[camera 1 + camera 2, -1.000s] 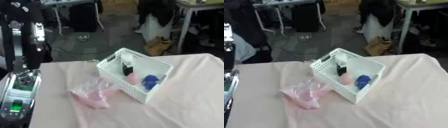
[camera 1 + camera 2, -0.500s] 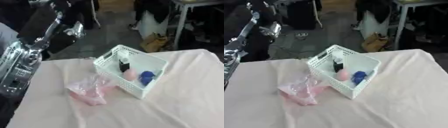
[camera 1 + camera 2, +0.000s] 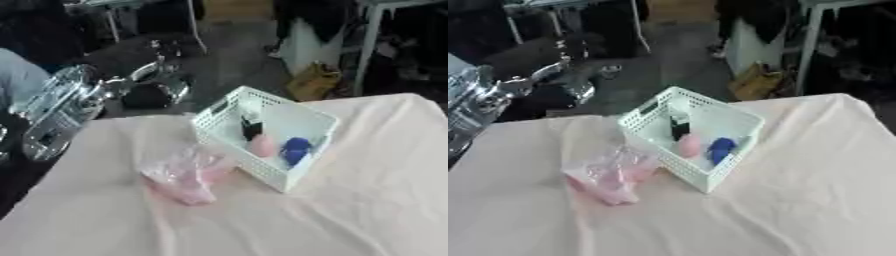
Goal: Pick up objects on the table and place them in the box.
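A white lattice box [image 3: 308,120] stands askew in the middle of the pink-covered table [image 3: 367,200]. Inside it lie a small black bottle [image 3: 251,127], a pink object [image 3: 261,145] and a blue object [image 3: 294,149]. A crumpled pink clear bag [image 3: 185,172] lies on the cloth against the box's left side. My left arm [image 3: 54,112] comes in from the left, raised over the table's far left edge. Its blurred left hand [image 3: 156,89] hangs up and to the left of the box, apart from it and from the bag. My right hand is out of sight.
Beyond the table's far edge is a dark floor with table legs [image 3: 808,47], a brown bag [image 3: 754,82] and dark clutter. The table's right half and front are bare cloth.
My left arm has swung from upright at the left edge to reaching out towards the box. The whole picture has shifted a little too. The box and the bag lie where they were.
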